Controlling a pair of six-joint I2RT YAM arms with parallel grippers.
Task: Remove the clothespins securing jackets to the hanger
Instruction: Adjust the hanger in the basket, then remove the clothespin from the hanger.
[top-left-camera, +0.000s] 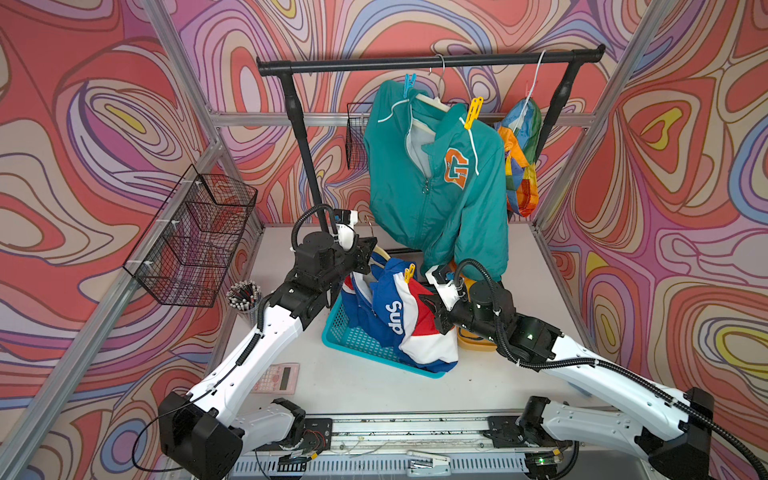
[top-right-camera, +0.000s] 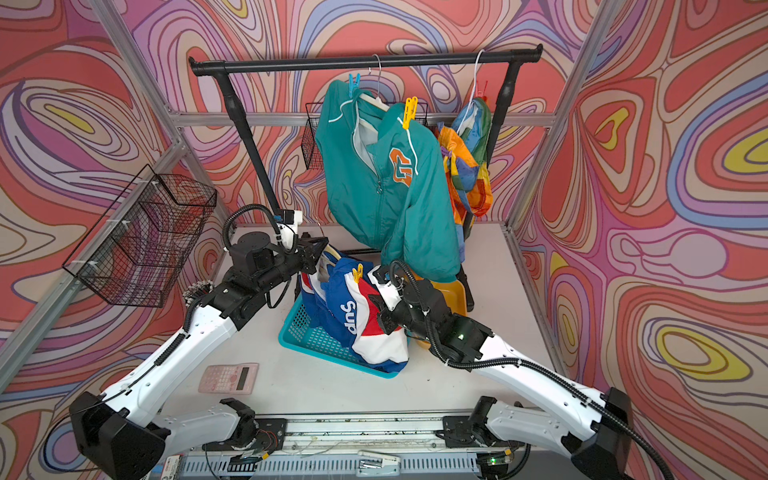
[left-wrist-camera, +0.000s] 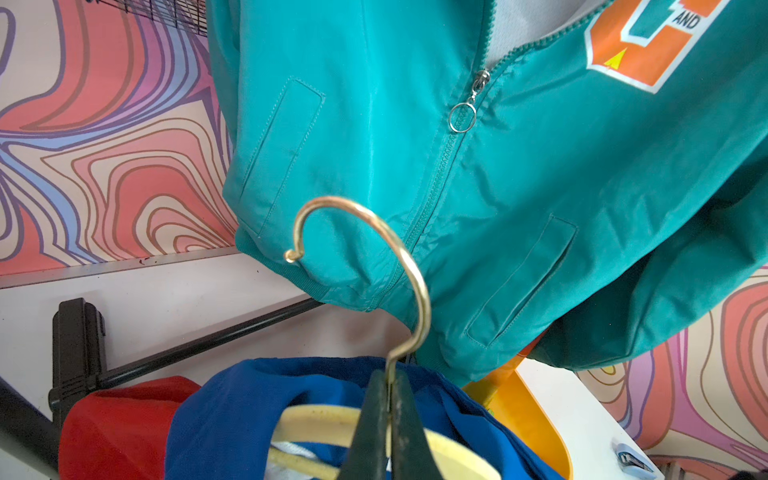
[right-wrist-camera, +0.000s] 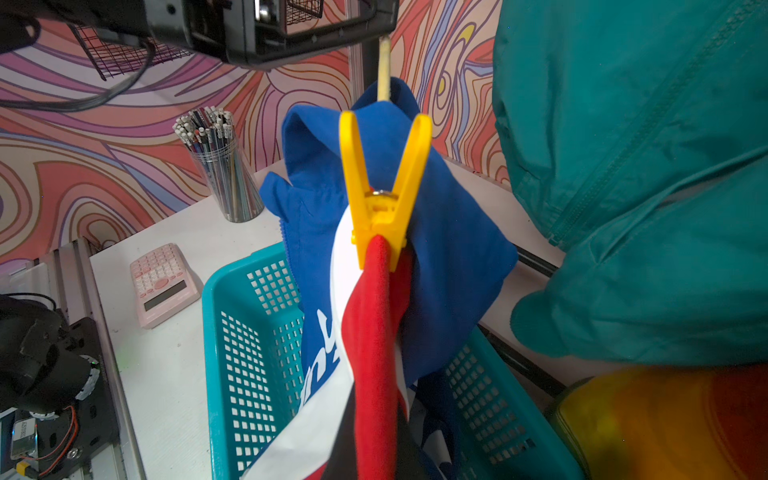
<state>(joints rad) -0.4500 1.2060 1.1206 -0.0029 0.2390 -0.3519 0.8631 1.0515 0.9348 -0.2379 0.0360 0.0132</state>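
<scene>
1. The left end effector (left-wrist-camera: 389, 386) stood clamped on the stem of the brass hook (left-wrist-camera: 332, 200) of a cream hanger (left-wrist-camera: 316, 417). It held the hanger up over the teal basket (top-left-camera: 353, 338) on the bench (top-left-camera: 374, 386).
2. The blue jacket (top-left-camera: 384, 301) hung from that hanger with its lower half slumped into the basket. The cloth looked soft and light, likely to sag and swing rather than resist a pull.
3. A yellow pin (right-wrist-camera: 384, 195) gripped the jacket's shoulder against the hanger, its handles splayed upward and free. It looked like light, stiff, smooth plastic on a spring. The likely hold was across the two handles, squeezed together to open its mouth, then lifted clear of the cloth.
4. The right end effector (top-left-camera: 431, 309) was closed on a fold of the jacket's red-and-white panel below the pin, apparently drawing the cloth taut.
5. The teal jacket (top-left-camera: 436, 216) hung from the black rail (top-left-camera: 415, 62). A blue pin (top-left-camera: 409, 85) sat on one shoulder and a second yellow pin (top-left-camera: 473, 112) on the other, both with handles up.
6. The rainbow jacket (top-left-camera: 521, 158) hung near the rail's far end. Any pin on it was too small to make out.
</scene>
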